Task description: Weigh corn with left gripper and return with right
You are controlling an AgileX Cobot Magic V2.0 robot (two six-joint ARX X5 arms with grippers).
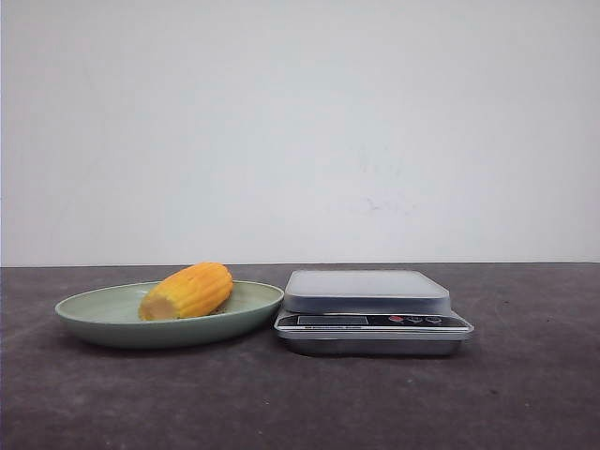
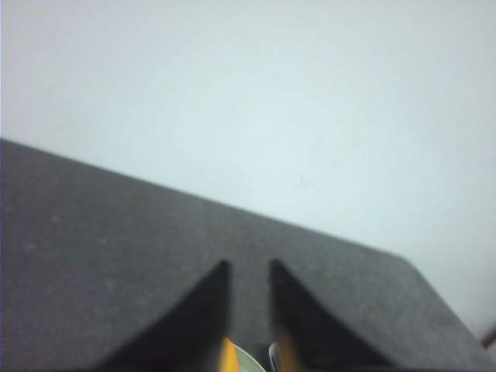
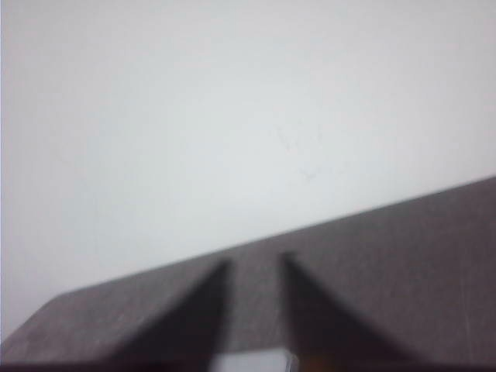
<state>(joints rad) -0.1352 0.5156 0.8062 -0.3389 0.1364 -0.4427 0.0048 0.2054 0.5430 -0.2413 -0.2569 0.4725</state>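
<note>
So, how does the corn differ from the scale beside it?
The corn is yellow-orange and rounded; the scale is grey-silver, flat and boxy. The corn lies tilted inside the green plate, while the scale stands directly on the table. The corn is clearly smaller than the scale. Neither is touched by an end effector.

Corn [image 1: 188, 291] yellow-orange, ribbed rows, paler cut end. Plate [image 1: 94, 323] pale green. Kitchen scale [image 1: 373, 323] silver, grey platform, red button. Desk [image 1: 300, 403] dark grey, speckled. Wall [image 1: 300, 122] white.
</note>
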